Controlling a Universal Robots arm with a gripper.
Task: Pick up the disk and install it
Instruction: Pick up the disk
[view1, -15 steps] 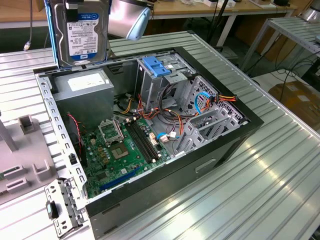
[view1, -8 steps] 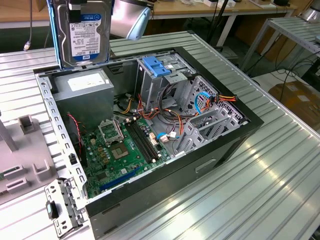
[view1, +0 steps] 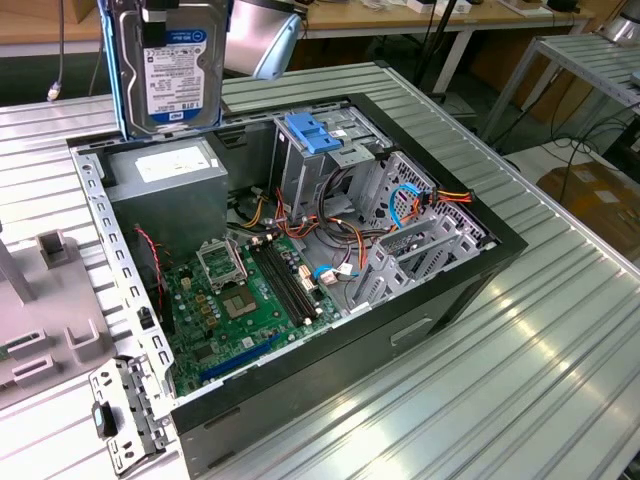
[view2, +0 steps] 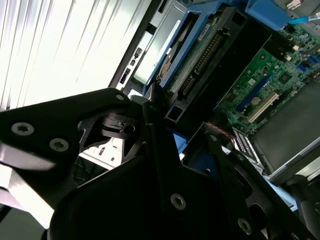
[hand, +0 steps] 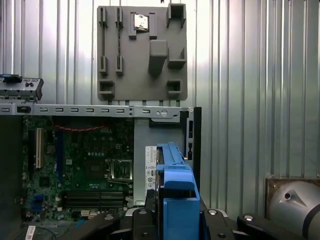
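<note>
Gripper (hand: 175, 224) clamps disk (view1: 168, 70), upper left in exterior view, over case (view1: 450, 300); misalignment could snag cables (view1: 300, 215) or jam it.

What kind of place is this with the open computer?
Probably a robot lab or workshop: an open computer case sits on a ribbed metal table, a disk is held in the air near it, and workbenches with cables stand behind.
</note>
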